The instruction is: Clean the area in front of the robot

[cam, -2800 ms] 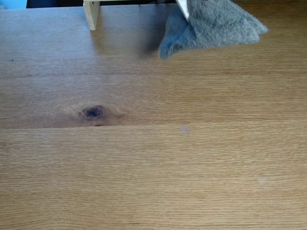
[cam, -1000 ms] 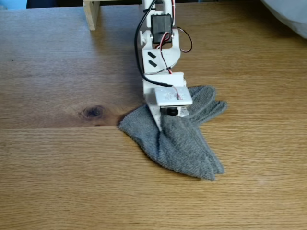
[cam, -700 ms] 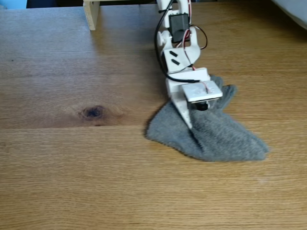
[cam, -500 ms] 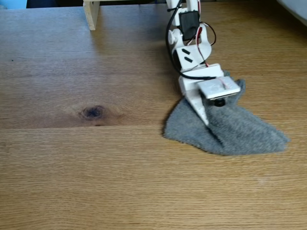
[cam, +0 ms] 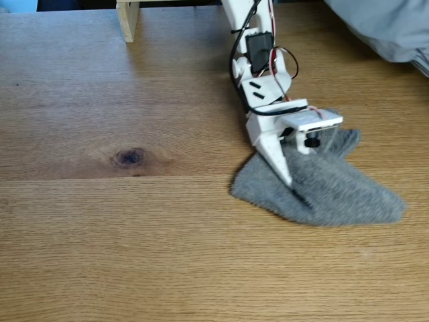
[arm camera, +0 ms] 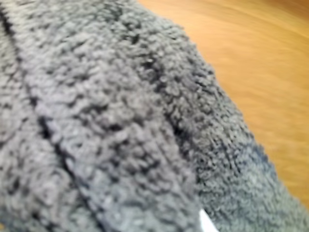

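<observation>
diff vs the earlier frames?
The gripper brought the cloth down from the top edge onto the table, then dragged it from beside the knot rightward in the fixed view. Still shut on the cloth. Knot and post unmoved.

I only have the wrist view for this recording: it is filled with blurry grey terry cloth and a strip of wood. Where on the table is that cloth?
Observer: In the fixed view the grey terry cloth lies crumpled on the light oak-coloured wooden tabletop, right of centre, with the white pincer gripper pressed down onto it.
Operator: Anything else on the wood nearby?
Observer: A dark brown knot sits to the left of the cloth, apart from it.
Operator: What stands at the back?
Observer: A pale wooden post stands at the top left edge, and the slim white plastic arm with red and black wires comes down from the top centre.
</observation>
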Controlling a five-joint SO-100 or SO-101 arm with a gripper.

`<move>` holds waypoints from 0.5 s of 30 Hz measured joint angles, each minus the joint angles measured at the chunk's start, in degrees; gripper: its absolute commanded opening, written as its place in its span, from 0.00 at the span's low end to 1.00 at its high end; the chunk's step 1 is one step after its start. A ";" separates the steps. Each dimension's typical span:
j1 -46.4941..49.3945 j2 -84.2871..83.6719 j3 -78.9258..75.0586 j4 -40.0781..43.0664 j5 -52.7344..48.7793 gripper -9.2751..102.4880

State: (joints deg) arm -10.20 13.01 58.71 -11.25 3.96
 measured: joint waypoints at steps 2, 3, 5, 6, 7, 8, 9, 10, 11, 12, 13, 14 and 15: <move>2.55 -0.79 -3.25 2.02 0.00 0.08; 4.13 -0.97 -4.57 3.43 0.00 0.08; 7.91 -0.97 -6.33 6.68 0.09 0.08; 9.67 -0.97 -6.86 8.61 0.35 0.08; 11.25 -0.97 -7.29 10.55 0.70 0.08; 12.30 -0.70 -7.56 13.45 1.05 0.08; 12.74 0.00 -7.56 15.82 1.41 0.08; 12.83 1.14 -7.56 18.81 1.67 0.08; 12.83 2.37 -7.12 21.71 1.93 0.08; 12.83 3.96 -6.33 24.79 1.93 0.08; 12.92 5.80 -5.27 27.95 1.76 0.08; 12.74 7.65 -4.04 30.94 1.58 0.08; 12.04 9.76 -2.37 33.93 1.32 0.08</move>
State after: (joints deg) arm 1.85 22.76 56.34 22.68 5.27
